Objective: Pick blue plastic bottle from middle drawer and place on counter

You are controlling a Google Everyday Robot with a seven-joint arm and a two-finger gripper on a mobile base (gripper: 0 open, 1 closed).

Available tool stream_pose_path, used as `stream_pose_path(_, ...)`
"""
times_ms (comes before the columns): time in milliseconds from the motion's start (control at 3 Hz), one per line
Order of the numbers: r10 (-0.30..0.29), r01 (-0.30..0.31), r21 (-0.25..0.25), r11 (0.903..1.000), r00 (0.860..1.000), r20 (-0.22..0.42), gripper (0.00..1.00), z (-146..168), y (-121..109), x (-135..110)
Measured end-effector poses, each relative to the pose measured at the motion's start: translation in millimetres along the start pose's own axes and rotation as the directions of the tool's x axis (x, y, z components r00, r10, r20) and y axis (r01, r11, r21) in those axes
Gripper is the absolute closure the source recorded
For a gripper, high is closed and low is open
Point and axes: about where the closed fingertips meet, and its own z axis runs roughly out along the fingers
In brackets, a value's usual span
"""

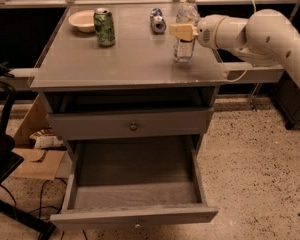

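Observation:
The blue plastic bottle (183, 48), clear with a white cap, stands upright at the right side of the counter (125, 59), its base on or just above the surface. My gripper (182, 32) reaches in from the right and is shut on the bottle at mid-height, its pale fingers (179, 31) across the front of it. The middle drawer (135, 196) is pulled out below, and its grey floor is bare.
A green can (104, 28), a pale bowl (82, 20) and a small blue-silver can (158, 21) lying down sit at the counter's back. A closed drawer with a round knob (133, 126) is above the open one. Cardboard (37, 156) and a black stand (5, 154) are at the left.

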Motion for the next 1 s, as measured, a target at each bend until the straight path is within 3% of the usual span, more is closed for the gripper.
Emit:
stream_pose_path(333,0.044,-0.045,-0.016,0.9989,0.999,-0.026,1.00,19.9,-4.6,22.4)
stream_pose_path(667,0.044,-0.045,-0.016,0.9989,0.999,-0.026,0.81,19.9,-4.5,22.4)
stream_pose_path(1000,0.044,-0.045,-0.016,0.9989,0.999,-0.026,0.51,20.0,-4.5,22.4)
